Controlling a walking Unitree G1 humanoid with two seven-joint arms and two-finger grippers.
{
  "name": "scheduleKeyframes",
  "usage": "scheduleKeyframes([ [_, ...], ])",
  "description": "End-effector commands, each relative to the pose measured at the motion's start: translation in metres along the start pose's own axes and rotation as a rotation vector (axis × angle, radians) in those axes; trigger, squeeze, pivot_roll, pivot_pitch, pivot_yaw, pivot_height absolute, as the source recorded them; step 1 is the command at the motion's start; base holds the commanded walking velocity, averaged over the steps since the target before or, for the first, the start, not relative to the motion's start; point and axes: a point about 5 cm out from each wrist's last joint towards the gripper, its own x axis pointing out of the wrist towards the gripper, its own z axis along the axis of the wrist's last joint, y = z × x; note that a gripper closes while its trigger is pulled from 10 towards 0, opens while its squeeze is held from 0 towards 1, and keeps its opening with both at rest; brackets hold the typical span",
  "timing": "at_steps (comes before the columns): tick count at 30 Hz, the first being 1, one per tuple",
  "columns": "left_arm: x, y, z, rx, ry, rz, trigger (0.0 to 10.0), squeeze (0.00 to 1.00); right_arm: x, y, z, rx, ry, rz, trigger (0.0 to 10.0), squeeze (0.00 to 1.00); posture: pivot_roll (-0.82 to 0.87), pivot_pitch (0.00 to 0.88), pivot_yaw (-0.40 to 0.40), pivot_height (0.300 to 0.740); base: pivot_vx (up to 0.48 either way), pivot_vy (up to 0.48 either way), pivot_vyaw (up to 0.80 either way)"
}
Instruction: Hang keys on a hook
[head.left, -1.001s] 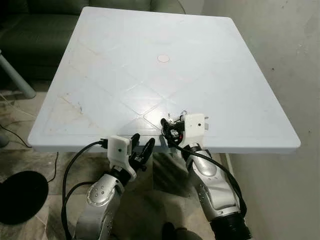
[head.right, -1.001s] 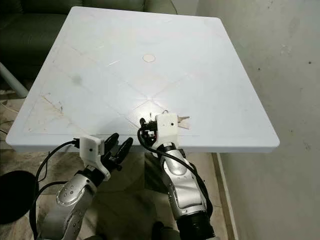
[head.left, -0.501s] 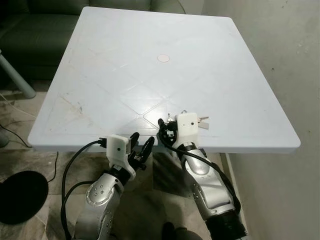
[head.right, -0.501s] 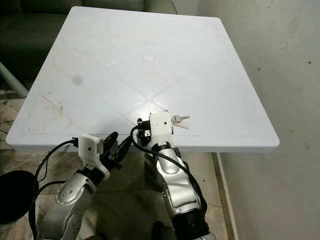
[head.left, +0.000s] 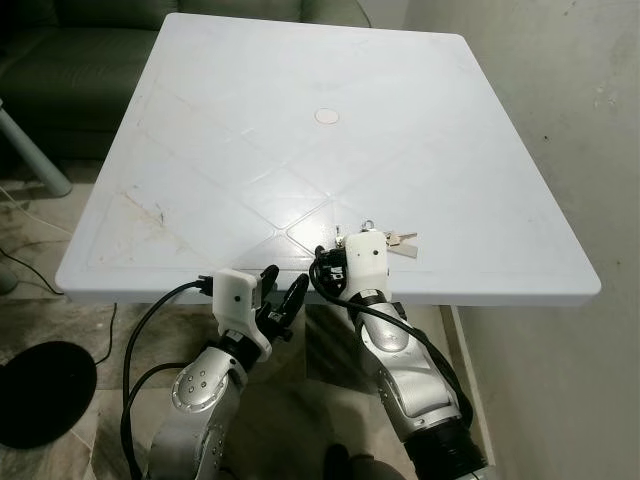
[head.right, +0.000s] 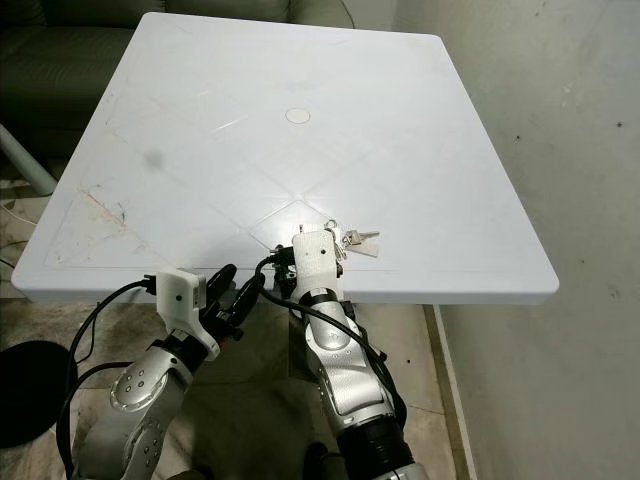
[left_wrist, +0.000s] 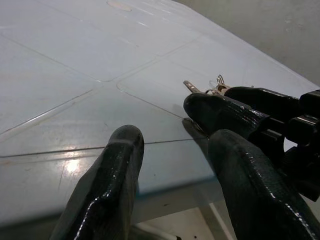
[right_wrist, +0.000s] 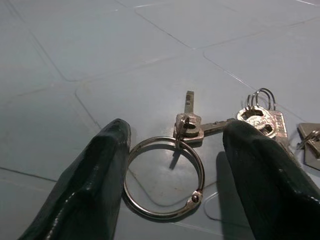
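The keys (right_wrist: 260, 117) are seen lying flat near the front edge of the counter (head.left: 300, 120), their large ring (right_wrist: 164, 177) framed between the spread fingers of the right gripper (right_wrist: 175, 190), while the left gripper (head.left: 283, 298), also parted, is held farther off below the edge.

In the left eye view, lower centre, the right tool's (head.left: 342, 252) white wrist housing is covering its fingertips and the key ring. In the right wrist view, the rightmost key (right_wrist: 311, 140) is running off the right edge. The bench's (head.left: 480, 130) far edge is fully in view near the top in the left eye view.
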Motion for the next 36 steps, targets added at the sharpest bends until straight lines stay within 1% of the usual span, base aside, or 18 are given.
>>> scheduleKeyframes([
  [1, -0.002, -0.001, 0.001, -0.002, -0.001, 0.003, 10.0, 0.00, -0.008, 0.027, -0.012, 0.061, 0.049, 0.039, 5.9, 0.00, 0.09, 0.225, -0.080, 0.740, 0.000, 0.000, 0.00],
  [4, -0.002, -0.001, 0.001, -0.003, 0.000, 0.003, 10.0, 0.00, -0.009, 0.029, -0.012, 0.065, 0.050, 0.041, 6.2, 0.00, 0.09, 0.227, -0.077, 0.740, 0.000, 0.000, 0.00],
  [5, -0.002, -0.002, 0.001, -0.002, 0.002, 0.002, 10.0, 0.00, -0.009, 0.030, -0.012, 0.071, 0.048, 0.043, 4.5, 0.00, 0.09, 0.227, -0.077, 0.740, 0.000, 0.000, 0.00],
  [8, -0.003, -0.002, 0.000, -0.001, 0.003, 0.003, 10.0, 0.00, -0.009, 0.032, -0.012, 0.076, 0.041, 0.040, 3.5, 0.00, 0.09, 0.228, -0.076, 0.740, 0.000, 0.000, 0.00],
  [9, -0.002, -0.001, 0.001, -0.001, 0.003, 0.005, 10.0, 0.00, -0.009, 0.032, -0.011, 0.081, 0.036, 0.037, 0.0, 0.00, 0.09, 0.228, -0.077, 0.740, 0.000, 0.000, 0.00],
  [10, -0.002, -0.001, 0.001, -0.001, 0.003, 0.006, 10.0, 0.00, -0.009, 0.032, -0.010, 0.084, 0.033, 0.034, 0.0, 0.00, 0.09, 0.228, -0.077, 0.740, 0.000, 0.000, 0.00],
  [11, -0.002, -0.001, 0.001, 0.000, 0.002, 0.008, 10.0, 0.00, -0.009, 0.032, -0.010, 0.095, 0.034, 0.036, 1.2, 0.00, 0.09, 0.227, -0.078, 0.740, 0.000, 0.000, 0.00],
  [13, -0.002, -0.001, 0.001, 0.000, 0.002, 0.008, 10.0, 0.00, -0.009, 0.032, -0.010, 0.095, 0.034, 0.036, 1.2, 0.00, 0.09, 0.227, -0.078, 0.740, 0.000, 0.000, 0.00],
  [14, -0.003, 0.000, 0.001, 0.000, 0.002, 0.010, 10.0, 0.00, -0.009, 0.032, -0.009, 0.098, 0.032, 0.033, 0.4, 0.00, 0.09, 0.229, -0.078, 0.740, 0.000, 0.000, 0.00],
  [16, -0.003, 0.002, 0.001, -0.002, 0.000, 0.018, 10.0, 0.00, -0.009, 0.031, -0.010, 0.095, 0.039, 0.025, 2.3, 0.00, 0.09, 0.229, -0.077, 0.740, 0.000, 0.000, 0.00],
  [22, -0.004, 0.001, 0.002, -0.004, -0.002, 0.021, 10.0, 0.00, -0.009, 0.033, -0.010, 0.096, 0.036, 0.025, 0.9, 0.00, 0.09, 0.230, -0.078, 0.740, 0.000, 0.000, 0.00],
  [25, -0.004, 0.001, 0.001, -0.001, 0.002, 0.025, 10.0, 0.00, -0.010, 0.036, -0.011, 0.083, 0.040, 0.030, 1.5, 0.00, 0.10, 0.233, -0.080, 0.740, 0.000, 0.000, 0.00],
  [27, -0.005, 0.001, 0.001, 0.000, 0.004, 0.027, 10.0, 0.00, -0.011, 0.037, -0.012, 0.083, 0.041, 0.030, 3.1, 0.00, 0.10, 0.234, -0.081, 0.740, 0.000, 0.000, 0.00],
  [28, -0.005, 0.001, 0.001, 0.000, 0.004, 0.027, 10.0, 0.00, -0.011, 0.037, -0.012, 0.083, 0.041, 0.030, 3.1, 0.00, 0.10, 0.234, -0.081, 0.740, 0.000, 0.000, 0.00],
  [29, -0.006, 0.001, 0.001, -0.001, 0.005, 0.030, 10.0, 0.00, -0.011, 0.038, -0.014, 0.084, 0.051, 0.029, 4.4, 0.00, 0.10, 0.238, -0.082, 0.740, 0.000, 0.000, 0.00],
  [33, -0.006, 0.001, 0.001, -0.001, 0.005, 0.034, 10.0, 0.00, -0.011, 0.038, -0.014, 0.078, 0.056, 0.025, 4.9, 0.00, 0.10, 0.239, -0.084, 0.740, 0.000, 0.000, 0.00],
  [35, -0.006, 0.001, 0.001, -0.004, 0.004, 0.036, 10.0, 0.00, -0.010, 0.039, -0.015, 0.071, 0.067, 0.022, 9.0, 0.00, 0.10, 0.239, -0.084, 0.740, 0.000, 0.000, 0.00],
  [36, -0.006, 0.001, 0.001, -0.004, 0.005, 0.036, 10.0, 0.00, -0.010, 0.039, -0.016, 0.068, 0.075, 0.020, 10.0, 0.00, 0.10, 0.239, -0.084, 0.740, 0.000, 0.000, 0.00],
])
